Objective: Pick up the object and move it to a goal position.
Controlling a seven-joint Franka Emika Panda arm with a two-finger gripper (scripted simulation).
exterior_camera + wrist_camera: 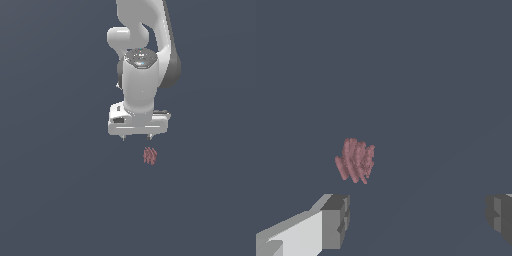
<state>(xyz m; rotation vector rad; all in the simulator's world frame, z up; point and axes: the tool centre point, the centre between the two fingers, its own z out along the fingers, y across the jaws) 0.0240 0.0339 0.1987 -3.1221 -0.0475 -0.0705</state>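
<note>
Gripper (136, 137) wide open, holding nothing; centre it over the object (150, 156), slightly toward the exterior view's right, before you descend.

The arm (142, 75) looks glossy white plastic; the object (355, 160) is matt, ribbed dull red.

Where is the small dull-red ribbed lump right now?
In the exterior view the small dull-red ribbed lump lies on the grey floor just below the white gripper, nearer the exterior view's right fingertip, untouched; the wrist view shows it beyond the open fingers.
</note>
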